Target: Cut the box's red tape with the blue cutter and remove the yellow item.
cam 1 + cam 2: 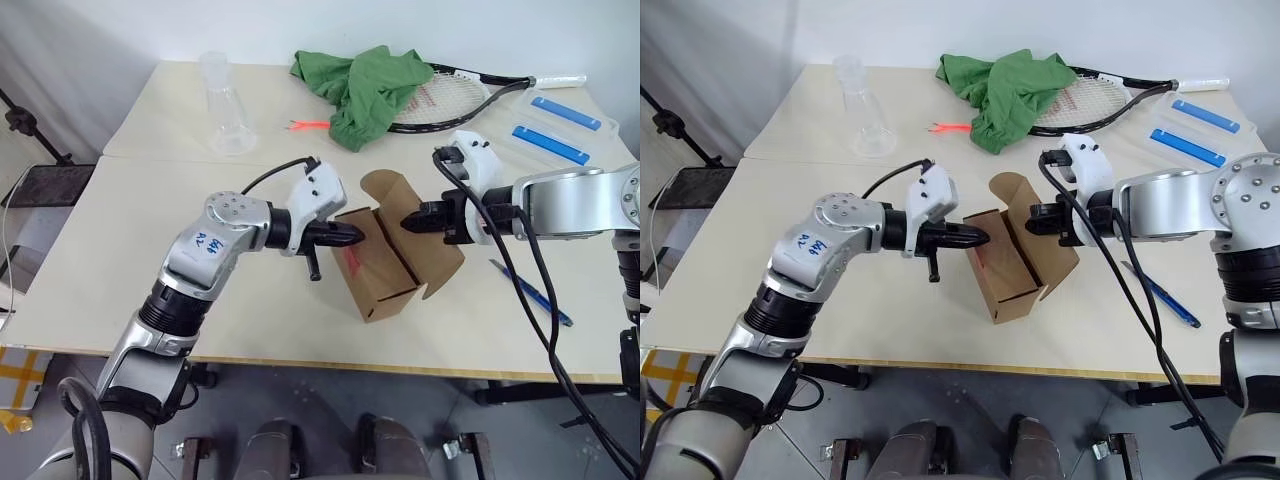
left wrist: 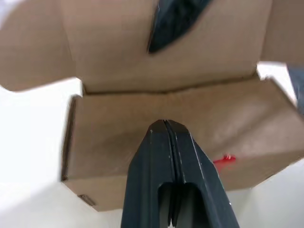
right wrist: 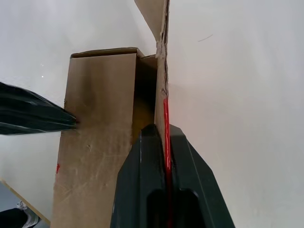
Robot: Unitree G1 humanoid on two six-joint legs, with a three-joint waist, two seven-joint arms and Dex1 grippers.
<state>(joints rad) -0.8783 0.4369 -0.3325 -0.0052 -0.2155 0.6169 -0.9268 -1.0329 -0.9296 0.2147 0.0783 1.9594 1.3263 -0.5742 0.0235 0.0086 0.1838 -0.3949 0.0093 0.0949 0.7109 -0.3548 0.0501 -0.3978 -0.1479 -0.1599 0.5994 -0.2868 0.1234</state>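
While the left gripper [image 1: 352, 236], fingers together, props the box [image 1: 375, 265] mid-frame, the right gripper [image 1: 412, 222] apparently pinches its red-taped flap [image 3: 161, 102], likely exposing the inside

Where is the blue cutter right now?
The blue cutter lies flat on the table at the robot's right, near the front edge, beyond the open box and under the right arm.

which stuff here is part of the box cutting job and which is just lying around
Job: box, flaps open; red tape; blue cutter lying on the table; left gripper shut against the box; right gripper shut on a flap.

Lying about: green cloth, racket, clear flask, two blue bars, orange-red forked object.
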